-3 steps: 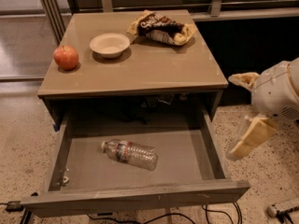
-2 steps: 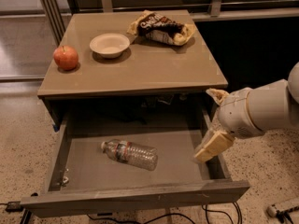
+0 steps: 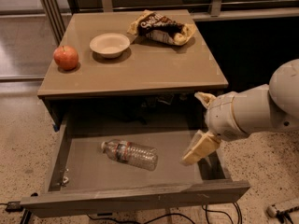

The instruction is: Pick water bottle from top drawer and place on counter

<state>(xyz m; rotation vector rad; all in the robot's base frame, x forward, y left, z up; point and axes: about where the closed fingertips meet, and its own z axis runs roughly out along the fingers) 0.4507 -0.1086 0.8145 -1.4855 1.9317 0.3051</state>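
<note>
The water bottle (image 3: 130, 153) lies on its side on the floor of the open top drawer (image 3: 88, 169), cap pointing left, near the middle. The counter (image 3: 149, 66) is the tan top of the cabinet above the drawer. My gripper (image 3: 201, 124) hangs over the right part of the drawer, to the right of the bottle and apart from it. It is open and empty, with one cream finger (image 3: 204, 99) up near the counter's edge and the other finger (image 3: 199, 149) low over the drawer floor.
On the counter stand a red apple (image 3: 66, 57) at the left, a white bowl (image 3: 110, 44) in the middle and a chip bag (image 3: 162, 28) at the back right. My white arm (image 3: 261, 108) reaches in from the right. Speckled floor surrounds the cabinet.
My arm has moved left, from beside the cabinet to over the right side of the open drawer. The bottle has not moved.
</note>
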